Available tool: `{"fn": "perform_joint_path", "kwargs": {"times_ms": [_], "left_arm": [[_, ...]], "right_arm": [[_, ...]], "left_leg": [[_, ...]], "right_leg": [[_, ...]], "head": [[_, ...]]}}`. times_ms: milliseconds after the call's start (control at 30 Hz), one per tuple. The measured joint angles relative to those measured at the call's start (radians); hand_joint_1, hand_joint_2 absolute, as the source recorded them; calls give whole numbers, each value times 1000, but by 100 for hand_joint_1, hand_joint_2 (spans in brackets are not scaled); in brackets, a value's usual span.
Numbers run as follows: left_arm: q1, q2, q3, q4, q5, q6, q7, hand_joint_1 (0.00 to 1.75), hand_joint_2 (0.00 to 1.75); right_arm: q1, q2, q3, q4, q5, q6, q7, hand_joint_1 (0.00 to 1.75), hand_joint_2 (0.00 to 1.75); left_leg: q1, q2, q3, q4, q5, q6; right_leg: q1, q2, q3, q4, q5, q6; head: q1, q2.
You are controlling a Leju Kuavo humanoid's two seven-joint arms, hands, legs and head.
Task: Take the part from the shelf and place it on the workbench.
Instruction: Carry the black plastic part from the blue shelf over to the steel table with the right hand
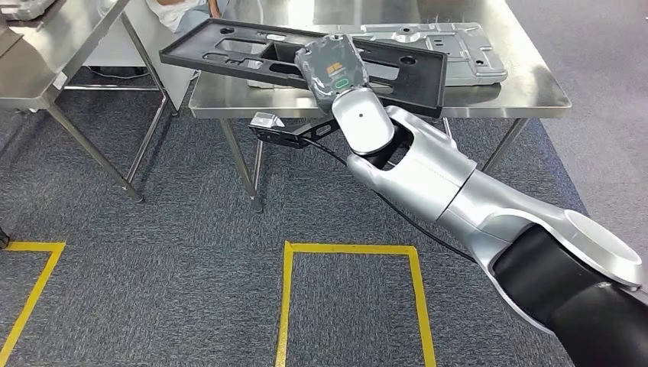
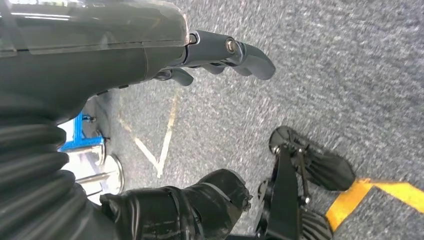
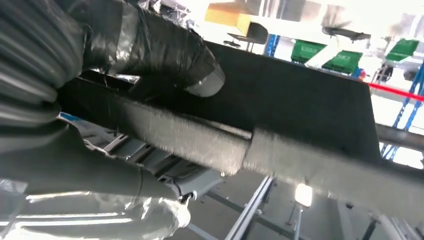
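The part [image 1: 229, 50] is a long, flat black plate with cut-outs. In the head view it hangs tilted over the near edge of the steel workbench [image 1: 527, 95], its left end out past the bench's corner. My right hand [image 1: 334, 70] grips it near the middle, the grey hand cover on top. In the right wrist view the thumb [image 3: 165, 55] presses on the part's [image 3: 300, 100] dark face from close up. My left hand [image 2: 150, 50] hangs over the carpet, holding nothing, its fingers [image 2: 245, 55] apart from the thumb [image 2: 200, 200].
A grey metal plate [image 1: 458, 53] lies on the workbench behind the black part. A second steel table [image 1: 46, 53] stands at the left, with a person [image 1: 183, 11] behind it. Yellow lines [image 1: 351, 248] mark the carpet in front of the bench.
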Motion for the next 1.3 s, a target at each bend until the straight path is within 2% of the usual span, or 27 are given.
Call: {"fn": "perform_joint_path", "kwargs": {"times_ms": [67, 167, 200, 233, 267, 300, 367, 400, 467, 533, 600, 667, 700, 733, 767, 833, 867, 900, 1000, 1067, 1100, 1167, 1200, 1233, 1267, 1300], "left_arm": [[1, 0, 0, 0, 0, 0, 0, 0, 175], [1, 0, 0, 0, 0, 0, 0, 0, 175], [1, 0, 0, 0, 1, 0, 0, 0, 175], [2, 0, 0, 0, 2, 0, 1, 0, 175], [2, 0, 0, 0, 4, 0, 2, 0, 175], [2, 0, 0, 0, 5, 0, 3, 0, 175], [2, 0, 0, 0, 8, 1, 5, 0, 175], [1, 0, 0, 0, 8, 2, 6, 0, 175], [0, 1, 0, 0, 9, 4, 6, 0, 175], [0, 0, 0, 0, 9, 5, 6, 0, 175], [0, 0, 0, 0, 9, 6, 6, 0, 175], [0, 0, 0, 0, 9, 6, 6, 0, 175], [0, 0, 0, 0, 9, 6, 6, 0, 175], [0, 0, 0, 0, 9, 6, 6, 0, 175], [0, 0, 0, 0, 8, 6, 6, 0, 175], [1, 0, 0, 0, 8, 6, 6, 0, 175], [1, 0, 0, 0, 8, 5, 6, 0, 175], [1, 0, 0, 0, 8, 5, 6, 0, 175], [1, 0, 0, 0, 7, 6, 6, 0, 175], [0, 0, 0, 0, 7, 6, 5, 0, 175], [0, 0, 0, 0, 6, 6, 5, 0, 175], [0, 0, 0, 0, 6, 8, 5, 0, 175], [0, 0, 0, 0, 7, 9, 4, 0, 175], [1, 0, 0, 0, 9, 11, 5, 0, 175], [2, 0, 0, 0, 12, 11, 5, 0, 175], [2, 0, 0, 0, 14, 11, 5, 0, 175]], "right_arm": [[-1, 0, 0, 0, 0, 0, 1, 175, 175], [2, 1, 0, 0, 0, 0, 0, 175, 175], [5, 1, 0, 0, 0, 0, 0, 175, 175], [8, 1, 0, 0, 0, 0, -1, 175, 175], [9, 1, 0, 0, 0, 0, -1, 175, 175], [10, 2, 0, 0, 0, 0, -1, 175, 175], [8, 2, 0, 0, 0, 0, -1, 175, 175], [8, 2, 0, 0, 0, 0, -1, 175, 175], [8, 3, 0, 0, 0, 0, -2, 175, 175], [8, 3, 0, 0, 0, 0, -4, 175, 175], [7, 3, 0, 0, 0, 0, -4, 175, 175], [10, 3, 0, 1, 0, 1, -5, 175, 175], [13, 3, 0, 2, 0, 1, -6, 175, 175], [16, 3, 0, 2, 0, 1, -7, 175, 175], [19, 3, 0, 3, 0, 1, -8, 175, 175], [19, 3, 0, 3, 0, 0, -8, 175, 175], [17, 3, 0, 4, 0, 0, -8, 175, 175], [17, 4, 0, 4, 0, 0, -9, 175, 175], [18, 4, 0, 5, 0, 1, -9, 175, 175], [17, 4, 0, 7, 0, 1, -9, 175, 175], [17, 4, 0, 7, 0, 0, -9, 175, 175], [18, 4, 0, 7, 0, 1, -9, 175, 175], [21, 4, 0, 7, 0, 1, -10, 175, 175], [23, 4, 0, 7, 0, 1, -10, 175, 175], [24, 5, 0, 8, 0, 1, -11, 175, 175], [24, 5, 0, 9, 0, 1, -12, 175, 175]], "left_leg": [[2, 1, -19, 44, -29, -10], [5, 1, -114, 228, -100, -21], [5, 1, -140, 268, -103, -23], [5, 1, -149, 272, -87, -23], [5, 1, -138, 233, -54, -21], [5, 1, -110, 166, -11, -18], [0, 1, -50, 38, 39, -8], [-3, 0, -33, 4, 45, -3], [-8, 0, -25, -11, 40, 6], [-3, 1, -19, -19, 42, 15], [3, 3, -11, -27, 43, 25], [3, 3, -9, -26, 40, 32], [3, 3, -8, -25, 37, 33], [3, 3, -7, -23, 34, 33], [3, 2, -4, -20, 30, 32], [4, -1, 0, -11, 18, 26], [2, -1, 0, -4, 12, 21], [1, -2, -1, 1, 7, 16], [1, -1, 0, -1, 1, 1], [2, 0, -9, 26, -19, -9], [3, 1, -28, 68, -40, -13], [4, 1, -91, 192, -90, -21], [5, 1, -122, 246, -102, -23], [5, 1, -141, 268, -95, -24], [5, 1, -142, 253, -70, -24], [5, 1, -124, 202, -31, -21]], "right_leg": [[-5, 0, 8, -7, 0, -10], [-5, 2, 16, -9, -5, -20], [-5, 3, 19, -9, -8, -21], [-4, 3, 22, -9, -10, -21], [-4, 4, 27, -9, -13, -20], [-4, 4, 32, -9, -17, -18], [-2, 6, 40, -9, -23, -12], [-1, 6, 41, -9, -24, -8], [0, 6, 41, -13, -25, 2], [0, 4, 37, -3, -34, 12], [1, 1, 3, 68, -72, 20], [0, 1, -65, 195, -121, 25], [-2, 1, -94, 243, -131, 26], [-3, 0, -109, 258, -122, 27], [-5, -1, -105, 235, -96, 27], [-7, -3, -56, 116, -26, 24], [-6, -3, -31, 60, -5, 21], [-5, -3, -14, 24, 4, 17], [-1, 2, -4, 6, -1, 3], [-6, 3, 3, -1, -2, -7], [-8, 3, 8, -4, -3, -12], [-7, 3, 14, -4, -8, -19], [-6, 4, 17, -4, -10, -21], [-5, 4, 21, -4, -14, -23], [-5, 5, 26, -4, -17, -23], [-5, 5, 32, -4, -21, -22]], "head": [[-4, 0], [-8, 0], [-8, 0], [-8, 0], [-8, 0], [-8, 0], [-7, 0], [-7, 0], [-7, 0], [-6, 0], [-4, 0], [-2, 0], [-2, 0], [-2, 0], [-2, 0], [-1, 0], [-2, 0], [-2, 0], [-2, 0], [-4, 0], [-6, 0], [-8, 0], [-8, 0], [-8, 0], [-8, 0], [-8, 0]]}}
